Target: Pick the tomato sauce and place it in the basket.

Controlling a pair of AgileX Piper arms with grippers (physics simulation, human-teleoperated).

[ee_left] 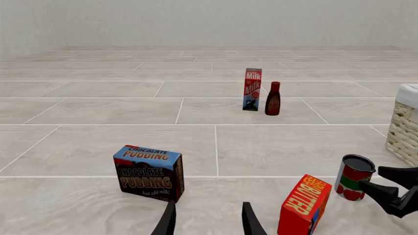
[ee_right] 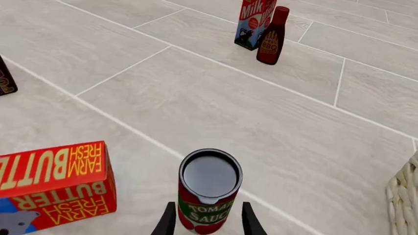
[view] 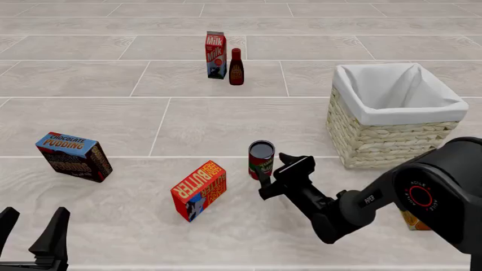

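Tomato sauce (ee_right: 209, 193) stands upright on the tabletop (view: 226, 124), long axis vertical, dark metal top facing up, label w/ "SAUCE" lettering turned toward the right hand (ee_right: 207, 221). The can sits right between that hand's fingers, one finger each side of its lower body. Fingers are apart w/ the can in the gap; can't tell if they actually touch it, no clamp visible. In front view the right hand (view: 280, 176) is just beside and slightly nearer the camera than the can (view: 261, 160), arm coming in low from the right.

Butter box (view: 200, 190) lies tilted on the tabletop, near the right hand on its left side, close to the can but apart from it. Basket (view: 391, 121) stands beyond the right hand and off to its right, well apart from the can, white lining folded over the rim. Milk carton (view: 216, 55) and dark red bottle (view: 236, 67) stand upright, just beside each other, far ahead of the hand.

Left hand (view: 34, 240) is at the near-left edge, fingers apart, holding nothing, well away from the can. Chocolate pudding box (view: 74, 156) sits ahead of it.
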